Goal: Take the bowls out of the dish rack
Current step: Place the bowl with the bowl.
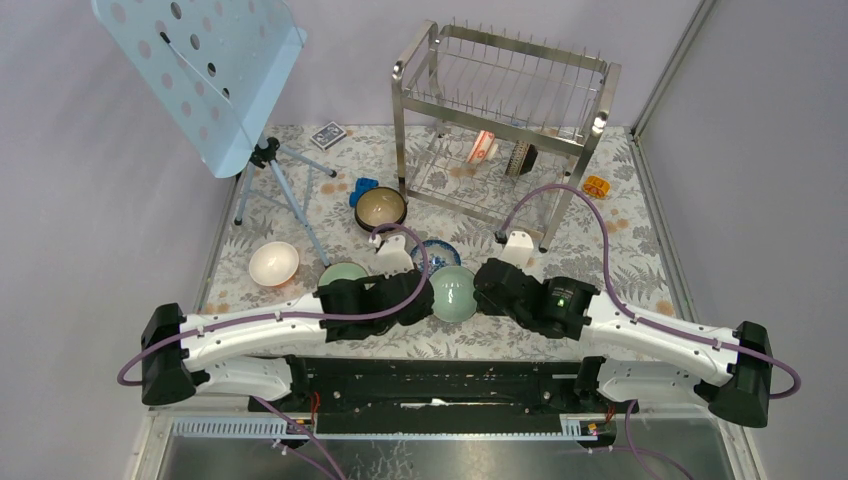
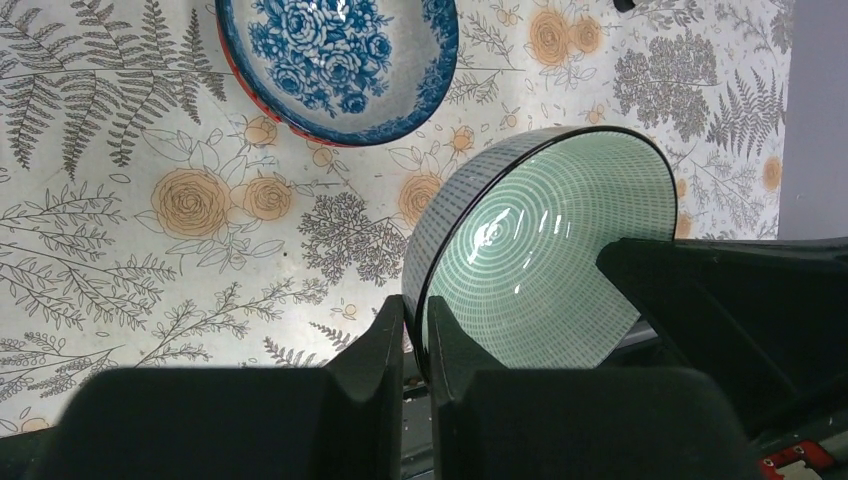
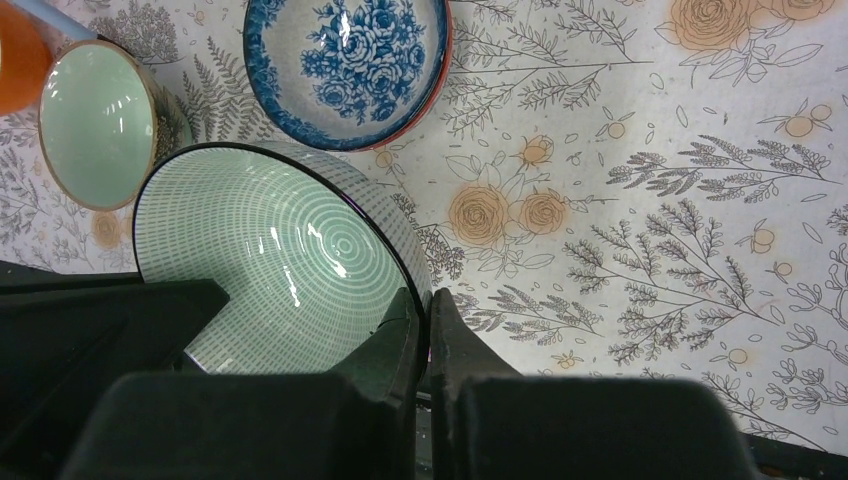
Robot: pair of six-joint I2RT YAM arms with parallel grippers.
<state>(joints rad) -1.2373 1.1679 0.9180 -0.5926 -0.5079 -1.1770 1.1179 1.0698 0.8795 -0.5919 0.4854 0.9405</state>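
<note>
A green ringed bowl [image 1: 452, 296] with a dark rim hangs between my two arms, just above the table's near middle. My left gripper [image 2: 415, 322] is shut on its left rim, one finger inside and one outside. On the opposite rim my right gripper [image 3: 425, 320] is shut the same way. The bowl [image 3: 270, 255] is about level. The dish rack [image 1: 405, 110] stands at the back with an orange-red bowl [image 1: 483, 147] and a dark bowl [image 1: 522, 160] on its lower tier. On the table lie a blue-and-white bowl [image 2: 340, 60], a pale green bowl [image 3: 100, 120], a white bowl [image 1: 273, 262] and a brown bowl [image 1: 380, 208].
A pale blue perforated music stand [image 1: 200, 70] on a tripod occupies the back left. A card deck [image 1: 328, 135] and a small blue object [image 1: 362, 190] lie near the rack, and a small orange thing [image 1: 596, 186] lies to its right. Walls close off both table sides.
</note>
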